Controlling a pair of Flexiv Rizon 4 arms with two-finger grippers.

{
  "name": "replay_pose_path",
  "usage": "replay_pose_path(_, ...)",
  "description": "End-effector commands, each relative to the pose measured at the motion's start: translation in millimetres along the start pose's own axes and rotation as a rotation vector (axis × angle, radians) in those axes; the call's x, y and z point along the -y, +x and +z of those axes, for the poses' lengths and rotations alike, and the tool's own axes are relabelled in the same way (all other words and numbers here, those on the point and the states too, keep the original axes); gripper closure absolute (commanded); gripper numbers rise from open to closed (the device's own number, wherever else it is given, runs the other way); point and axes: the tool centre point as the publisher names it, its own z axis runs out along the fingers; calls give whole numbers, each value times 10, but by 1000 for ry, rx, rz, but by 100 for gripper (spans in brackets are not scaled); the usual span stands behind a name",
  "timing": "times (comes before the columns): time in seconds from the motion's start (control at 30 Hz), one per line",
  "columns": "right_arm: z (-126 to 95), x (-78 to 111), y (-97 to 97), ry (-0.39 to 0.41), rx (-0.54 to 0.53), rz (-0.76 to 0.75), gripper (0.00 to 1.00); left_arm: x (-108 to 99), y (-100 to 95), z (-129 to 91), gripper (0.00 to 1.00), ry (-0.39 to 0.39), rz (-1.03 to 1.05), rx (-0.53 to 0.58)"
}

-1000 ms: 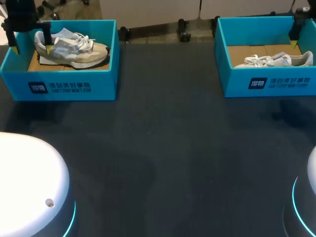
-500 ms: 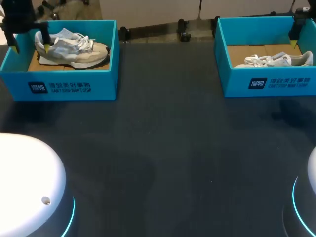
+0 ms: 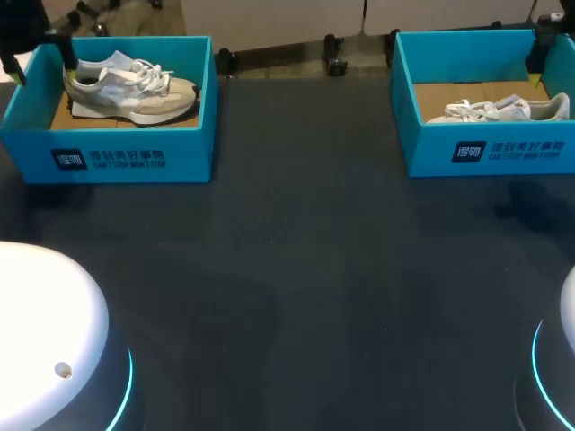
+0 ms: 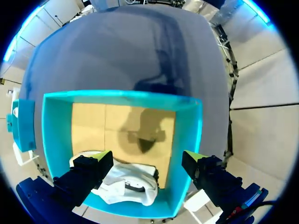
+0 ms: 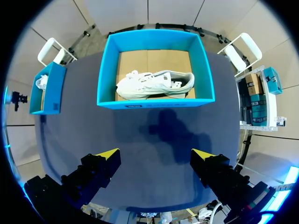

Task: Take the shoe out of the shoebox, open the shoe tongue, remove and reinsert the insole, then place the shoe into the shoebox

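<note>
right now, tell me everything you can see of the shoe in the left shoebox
The shoe is a grey and cream trainer with white laces, a white midsole and a dark outsole; the upper looks like mesh and suede. It stands upright on its sole on the cardboard floor of the left shoebox, toe towards the table's middle, heel beneath the left gripper, whose open jaws appear not to touch it.
</note>
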Motion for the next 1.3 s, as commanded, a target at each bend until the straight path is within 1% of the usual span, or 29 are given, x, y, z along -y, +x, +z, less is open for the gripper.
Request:
replay_pose_path(0.03,1,-3,3,1,1,0,0,-229,58,38,0,5,42,18)
replay_pose_path(0.1,1,-3,3,1,1,0,0,-282,76,33,0,-10,73,4)
replay_pose_path(0.13,1,-3,3,1,1,0,0,-334,90,26,0,-39,81,-7)
replay_pose_path(0.23,1,-3,3,1,1,0,0,-414,123,5,0,-70,111,-3)
replay_pose_path(0.27,1,-3,3,1,1,0,0,-450,131,-13,0,-96,147,-5)
replay_pose_path(0.4,1,-3,3,1,1,0,0,-580,96,-12,0,-151,208,-35)
replay_pose_path(0.57,1,-3,3,1,1,0,0,-746,54,18,0,-185,240,-2)
replay_pose_path(0.63,1,-3,3,1,1,0,0,-805,43,45,0,-186,241,17)
replay_pose_path(0.77,1,-3,3,1,1,0,0,-915,1,113,0,-201,237,7)
replay_pose_path(1.3,1,-3,3,1,1,0,0,-915,1,113,0,-201,237,7)
